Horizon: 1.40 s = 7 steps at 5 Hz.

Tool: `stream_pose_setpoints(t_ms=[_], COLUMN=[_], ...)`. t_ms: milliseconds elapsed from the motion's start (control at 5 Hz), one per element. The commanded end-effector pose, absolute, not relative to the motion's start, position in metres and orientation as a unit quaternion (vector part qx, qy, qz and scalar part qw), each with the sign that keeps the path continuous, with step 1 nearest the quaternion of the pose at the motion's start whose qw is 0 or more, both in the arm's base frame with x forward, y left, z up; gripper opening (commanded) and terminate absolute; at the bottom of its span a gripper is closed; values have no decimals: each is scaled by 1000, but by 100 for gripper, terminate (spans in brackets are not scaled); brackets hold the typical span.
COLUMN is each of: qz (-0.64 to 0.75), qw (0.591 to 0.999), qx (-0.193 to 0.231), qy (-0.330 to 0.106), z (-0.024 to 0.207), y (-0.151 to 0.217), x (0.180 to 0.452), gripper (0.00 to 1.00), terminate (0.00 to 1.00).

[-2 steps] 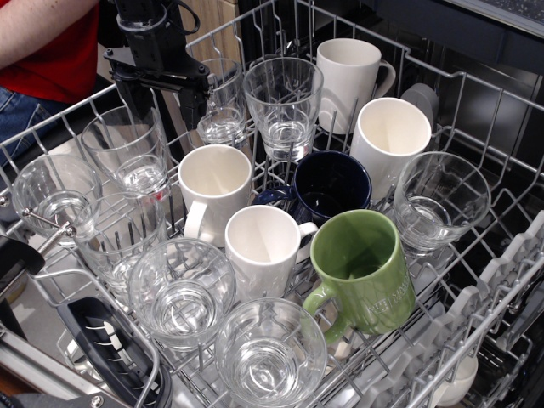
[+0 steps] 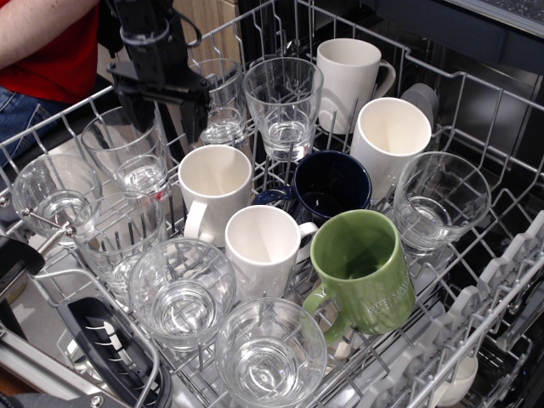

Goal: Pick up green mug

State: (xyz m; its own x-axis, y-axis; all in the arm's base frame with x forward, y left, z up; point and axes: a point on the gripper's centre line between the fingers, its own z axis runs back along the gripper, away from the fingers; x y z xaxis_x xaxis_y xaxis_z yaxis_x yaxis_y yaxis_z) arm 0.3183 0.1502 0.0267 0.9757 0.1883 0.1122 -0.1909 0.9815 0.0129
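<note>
Approach under way: the gripper (image 2: 161, 106), fingers spread wide and empty, hangs over the rack's (image 2: 476, 93) far left, well apart from the green mug (image 2: 361, 272) at near right, which it must reach next.

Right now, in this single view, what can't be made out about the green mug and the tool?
- green mug: pale side lettering too small to read; base hidden in the rack.
- tool: fingertips blend into the clear glass and wires; top cut off by the frame edge.
- Person's red sleeve: cropped at the corner.
</note>
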Motion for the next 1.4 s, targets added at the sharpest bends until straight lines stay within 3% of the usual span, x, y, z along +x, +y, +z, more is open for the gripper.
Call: stream_pose_setpoints(t_ms=[0, 400, 800, 1200], qz=[130, 198, 242, 228], qw=[989, 977, 964, 967], qx=[-45, -64, -85, -80], qy=[-59, -49, -67, -81], z=[54, 66, 51, 32], y=[103, 43, 0, -45], x=[309, 307, 308, 327], gripper=[100, 100, 100, 100], terminate=[0, 0, 0, 0])
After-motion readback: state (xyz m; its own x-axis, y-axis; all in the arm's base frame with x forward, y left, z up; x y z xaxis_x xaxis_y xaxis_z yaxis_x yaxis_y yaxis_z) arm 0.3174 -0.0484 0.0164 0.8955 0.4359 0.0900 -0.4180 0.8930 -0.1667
